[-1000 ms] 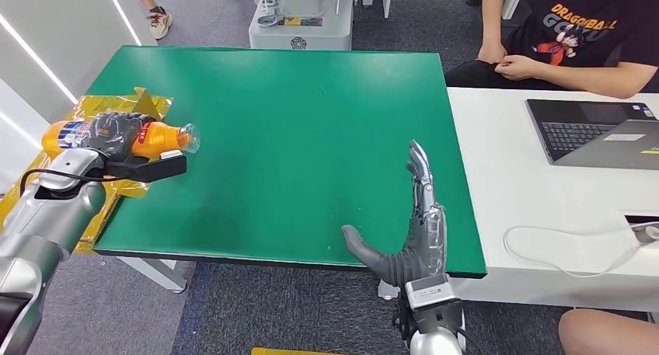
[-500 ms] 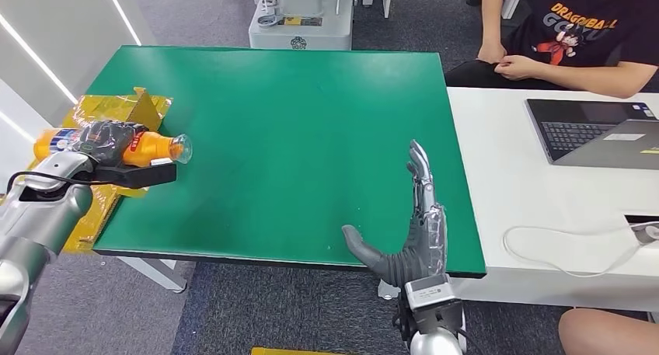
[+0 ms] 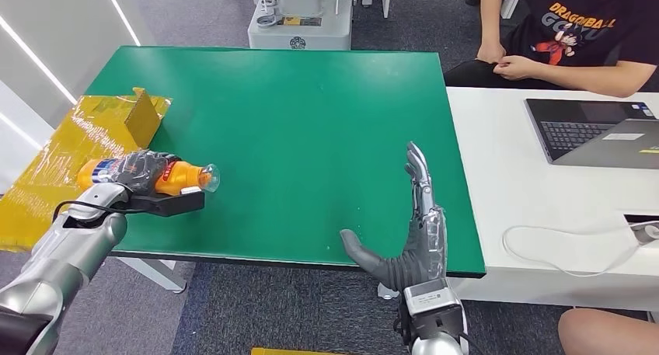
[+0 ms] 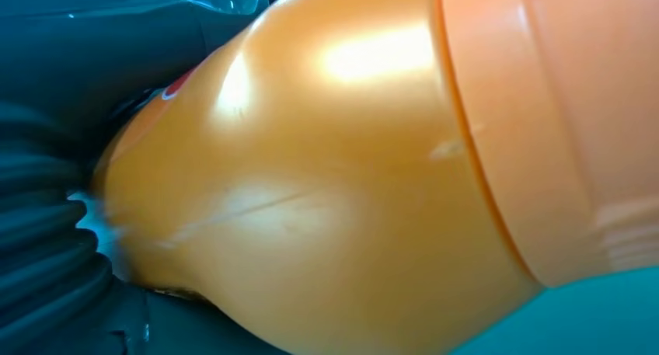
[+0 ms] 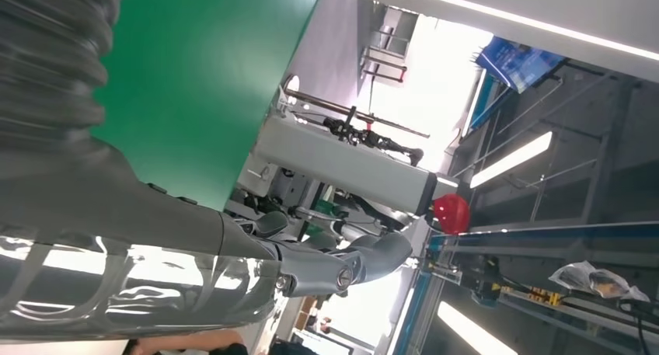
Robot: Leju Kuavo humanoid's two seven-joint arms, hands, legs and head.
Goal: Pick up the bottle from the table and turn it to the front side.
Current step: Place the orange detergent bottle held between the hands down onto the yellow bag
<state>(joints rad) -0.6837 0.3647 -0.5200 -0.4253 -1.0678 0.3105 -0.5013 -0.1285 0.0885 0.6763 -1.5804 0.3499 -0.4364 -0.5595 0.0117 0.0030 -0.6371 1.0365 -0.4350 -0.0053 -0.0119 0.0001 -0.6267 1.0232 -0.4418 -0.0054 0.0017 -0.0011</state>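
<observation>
Down and inward swung the left hand [image 3: 136, 172], gripping the orange bottle [image 3: 175, 177]; right hand [image 3: 412, 238] waited open; a shallow hold risked slippage mid-turn.

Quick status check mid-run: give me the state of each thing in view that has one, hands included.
bottle: held lying on its side, cap end pointing toward the table's middle.
left hand: gripping the bottle at the green table's left edge.
right hand: open, fingers straight, holding nothing, at the table's near edge.
laptop: open on the white desk.
yellow wrapped box: flap standing up.
</observation>
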